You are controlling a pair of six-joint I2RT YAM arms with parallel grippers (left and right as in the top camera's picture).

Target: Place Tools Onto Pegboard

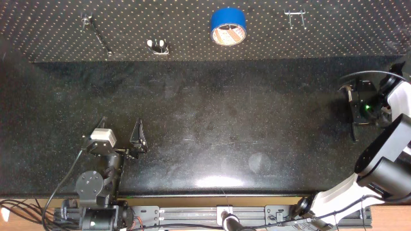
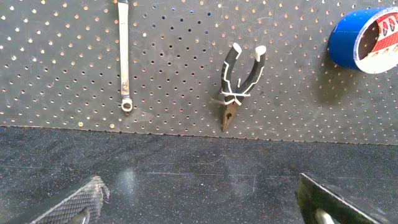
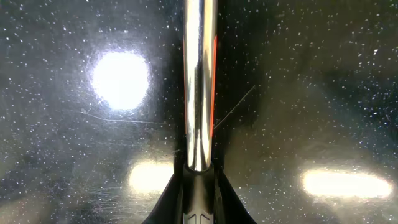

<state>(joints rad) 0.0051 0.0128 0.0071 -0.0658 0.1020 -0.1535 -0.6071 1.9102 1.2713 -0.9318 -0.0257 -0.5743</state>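
You are seeing the dark worktop stretching wide between both arms, its far edge meeting the pegboard along the top of the frame, where a wrench, pliers and blue tape are hanging. Your right gripper is sitting low at the right edge, fingers clenched on a chrome tool. Your left gripper is resting at lower left, facing the pegboard with fingers spread wide.

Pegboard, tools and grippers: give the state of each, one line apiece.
wrench: hanging on the pegboard
pliers: hanging on the pegboard, handles up
blue tape roll: hung on the pegboard
hook: empty
left gripper: open, holding nothing
right gripper: shut on the metal tool
metal tool: gripped, not yet on the pegboard
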